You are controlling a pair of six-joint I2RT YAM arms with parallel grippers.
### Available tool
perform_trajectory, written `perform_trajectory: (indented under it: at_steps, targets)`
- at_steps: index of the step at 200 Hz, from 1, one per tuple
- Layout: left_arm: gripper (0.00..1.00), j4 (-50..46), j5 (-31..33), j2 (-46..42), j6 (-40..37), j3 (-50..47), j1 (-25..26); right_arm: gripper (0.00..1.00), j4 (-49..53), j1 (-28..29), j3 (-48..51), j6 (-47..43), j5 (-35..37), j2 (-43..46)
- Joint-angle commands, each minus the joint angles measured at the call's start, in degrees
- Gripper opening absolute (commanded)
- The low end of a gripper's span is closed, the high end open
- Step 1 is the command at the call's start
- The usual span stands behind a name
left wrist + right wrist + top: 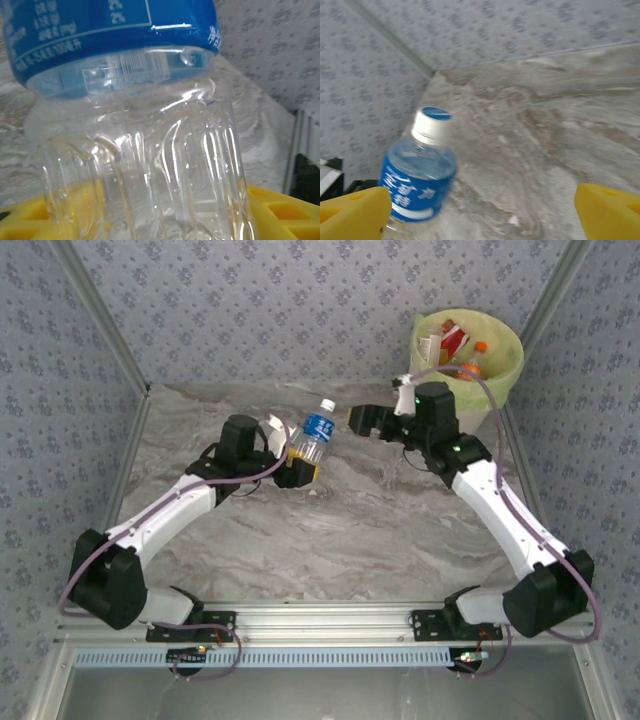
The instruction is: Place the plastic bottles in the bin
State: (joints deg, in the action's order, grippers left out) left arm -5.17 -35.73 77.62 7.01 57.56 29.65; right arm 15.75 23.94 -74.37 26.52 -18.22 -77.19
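Marbled table (350, 530), bottle (313, 437) tilted, cap (327, 405) up.

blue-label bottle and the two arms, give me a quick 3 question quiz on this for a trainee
1. True or false: the left gripper is shut on the blue-label bottle.
2. Pick one: the right gripper is A) open and empty, B) shut on a bottle, C) shut on nothing.
3. Fill in: the bin stands by the far ____ corner of the table.

Key: 1 true; 2 A; 3 right.
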Motion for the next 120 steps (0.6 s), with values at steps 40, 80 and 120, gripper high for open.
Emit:
perform_trajectory:
  at_steps: [40, 80, 120]
  targets:
    - [0.00, 7.0, -7.2, -4.2, 1.0, -2.4, 0.0, 0.81, -6.6, 2.4, -8.0, 11.2, -12.3, -8.9]
    - [0.00, 6.8, -7.6, -3.2, 0.9, -1.4, 0.1, 0.62, -9.6, 2.6, -11.0, 15.6, -14.3, -12.9]
    - [0.01, 6.2, -7.0, -3.1, 0.3, -1.1, 0.1, 0.44, -10.5, 2.6, -9.5, 15.4, -13.0, -12.6]
